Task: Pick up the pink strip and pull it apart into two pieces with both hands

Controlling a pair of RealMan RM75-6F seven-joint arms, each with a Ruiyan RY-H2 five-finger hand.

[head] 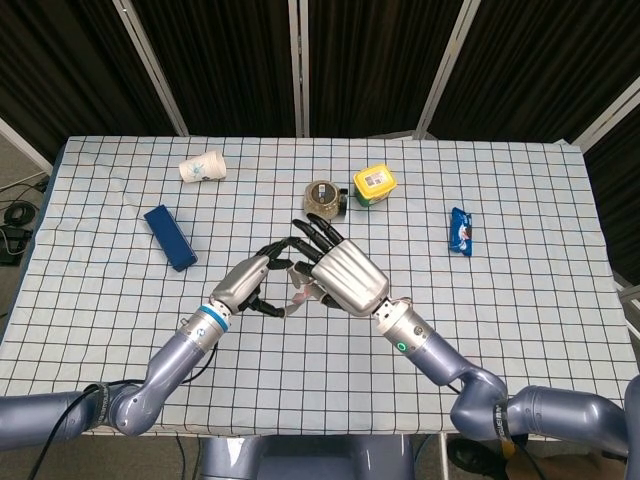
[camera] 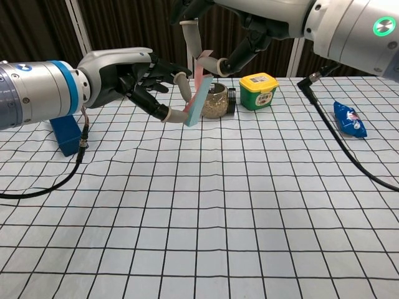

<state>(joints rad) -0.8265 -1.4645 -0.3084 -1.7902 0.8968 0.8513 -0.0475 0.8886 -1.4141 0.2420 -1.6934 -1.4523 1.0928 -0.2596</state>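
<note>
Spreading bare toward the near edge, the checked table [camera: 237, 237] leaves wide room in front. Above its middle the right hand [head: 345, 275] pinches the pink strip [camera: 198, 94] at the top, hanging aloft. The left hand [camera: 134, 78] has fingers parted around the strip's lower end; contact unclear. Behind stand a glass jar [head: 322, 197], contents indistinct, and a yellow tub [head: 374, 184].

I work at a staged test bench, more lab or studio than home: a table [head: 520, 300] under a blue-checked cloth, backed by black curtains [head: 230, 60] hung between pale metal posts [head: 296, 65]. Scattered props, a paper cup [head: 203, 166], a blue box [head: 169, 237], a jar [head: 323, 197], a yellow tub [head: 374, 184] and a snack packet [head: 460, 231], lie like trial samples, well apart but for the jar and tub side by side.
</note>
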